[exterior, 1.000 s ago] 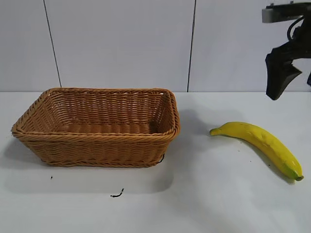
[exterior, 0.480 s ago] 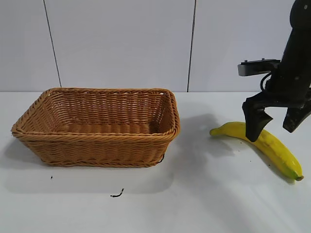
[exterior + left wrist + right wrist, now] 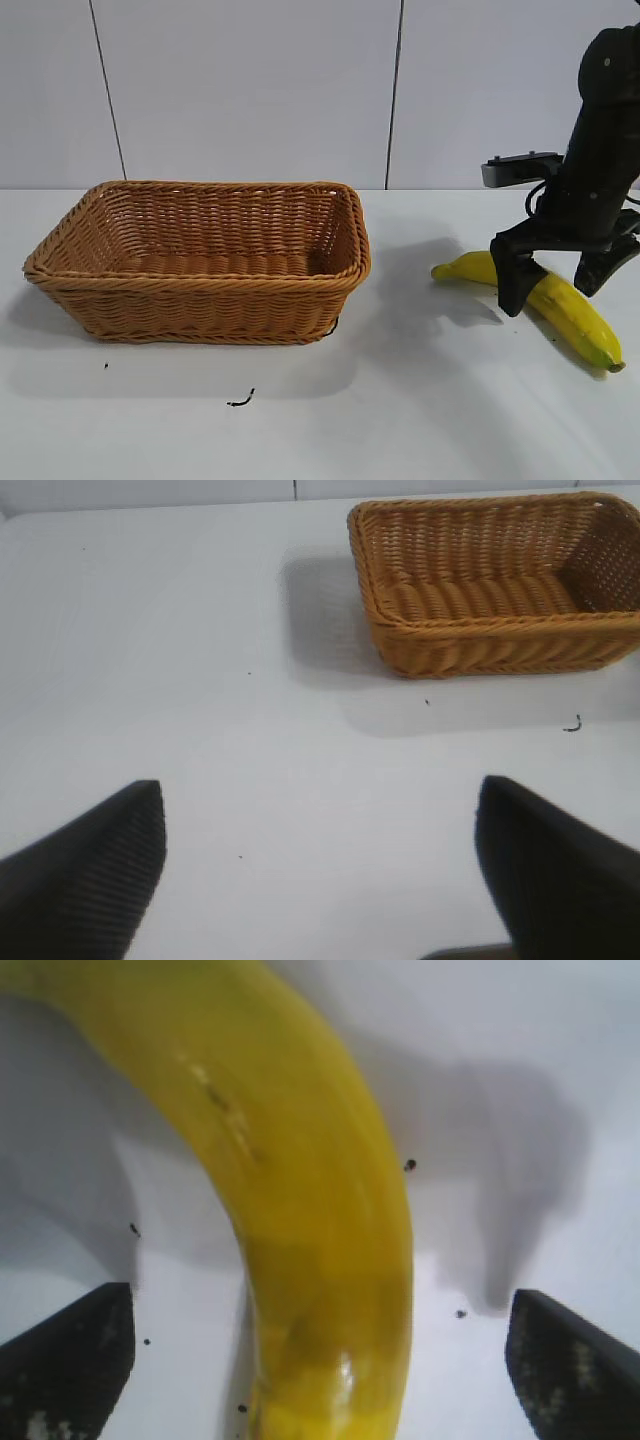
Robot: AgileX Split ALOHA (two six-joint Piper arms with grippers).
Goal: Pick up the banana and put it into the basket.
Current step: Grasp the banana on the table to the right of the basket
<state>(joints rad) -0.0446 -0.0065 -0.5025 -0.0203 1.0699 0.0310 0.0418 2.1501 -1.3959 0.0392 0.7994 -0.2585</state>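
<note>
The yellow banana lies on the white table at the right, greenish tip toward the front right. My right gripper is open and low over its middle, one finger on each side, not touching it. In the right wrist view the banana runs between the two spread fingertips. The wicker basket stands empty at the left of the table; it also shows in the left wrist view. My left gripper is open and empty above bare table, well away from the basket.
A small dark scrap lies on the table in front of the basket. A grey panelled wall stands behind the table. Bare table lies between the basket and the banana.
My right gripper has come down from high at the right to straddle the banana's middle. The banana and basket have not moved.
</note>
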